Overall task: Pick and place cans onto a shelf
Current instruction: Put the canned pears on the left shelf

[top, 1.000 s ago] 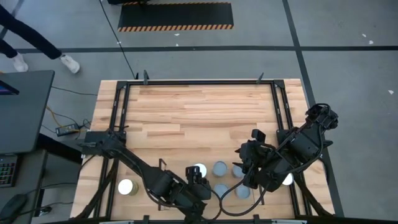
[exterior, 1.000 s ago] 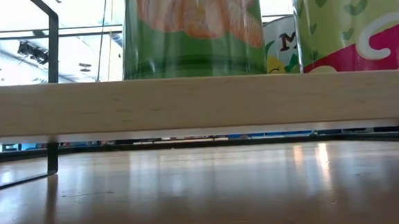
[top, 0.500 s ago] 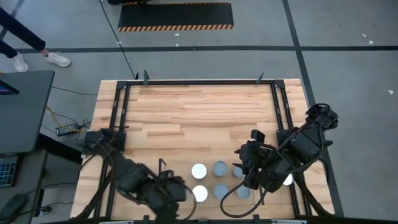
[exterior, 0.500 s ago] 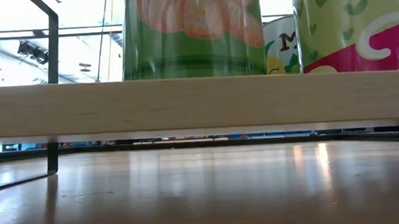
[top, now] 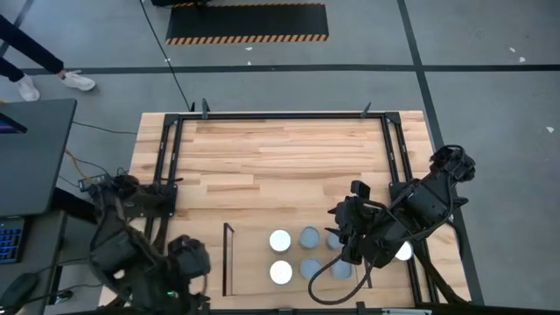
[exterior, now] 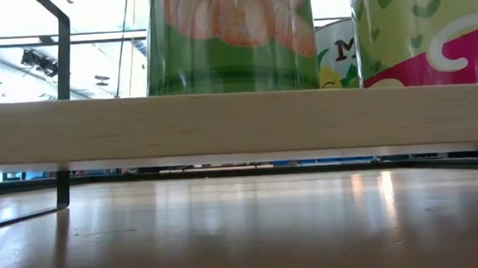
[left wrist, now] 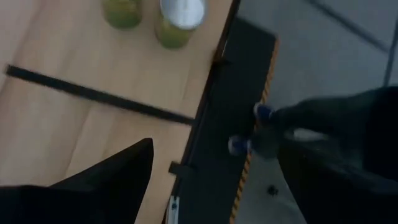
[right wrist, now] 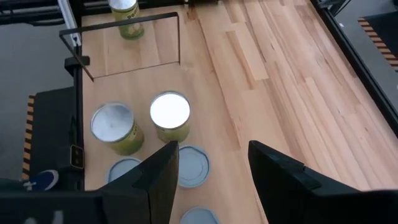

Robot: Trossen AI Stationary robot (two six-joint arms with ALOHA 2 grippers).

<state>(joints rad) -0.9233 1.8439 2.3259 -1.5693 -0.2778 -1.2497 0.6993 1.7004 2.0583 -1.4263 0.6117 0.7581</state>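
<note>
My right gripper (right wrist: 208, 165) hung open over the cans (right wrist: 170, 116); hovering crooked, I risked toppling neighbours if I descended.

Arms: two, dark, jointed.
Right arm (top: 426, 203): black cable looped beside the table (top: 289, 157) edge.
Right gripper (right wrist: 208, 168) fingers: matte black, wedge-shaped.

Wooden table (top: 289, 157), cans (top: 308, 237) (clustered), shelf (top: 229, 259)
</note>
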